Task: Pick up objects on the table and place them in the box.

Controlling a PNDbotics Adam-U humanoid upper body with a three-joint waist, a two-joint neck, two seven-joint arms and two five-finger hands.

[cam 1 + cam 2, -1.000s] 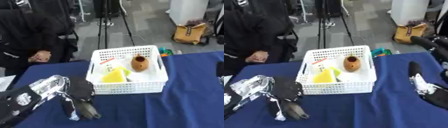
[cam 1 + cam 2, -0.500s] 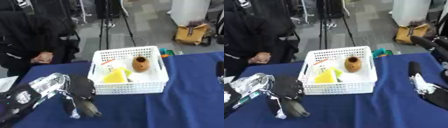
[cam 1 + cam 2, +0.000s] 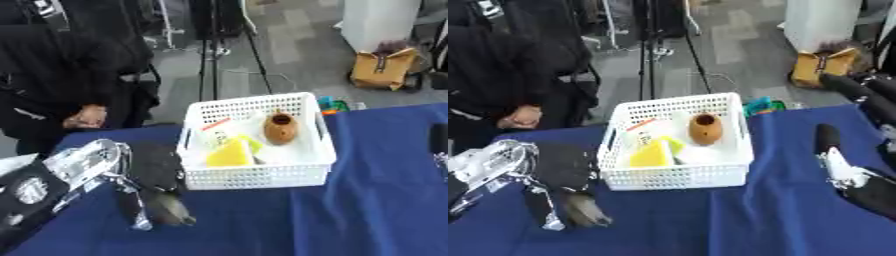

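Left hand (image 3: 156,187) sits lower left, fingers pointing down, relaxed, holding nothing. Right hand (image 3: 833,155) rests open at the right edge. White basket (image 3: 262,172) mid-frame on the blue tablecloth (image 3: 350,215) holds a brown vase (image 3: 280,129) and yellow sponge (image 3: 229,154). Grey floor behind.
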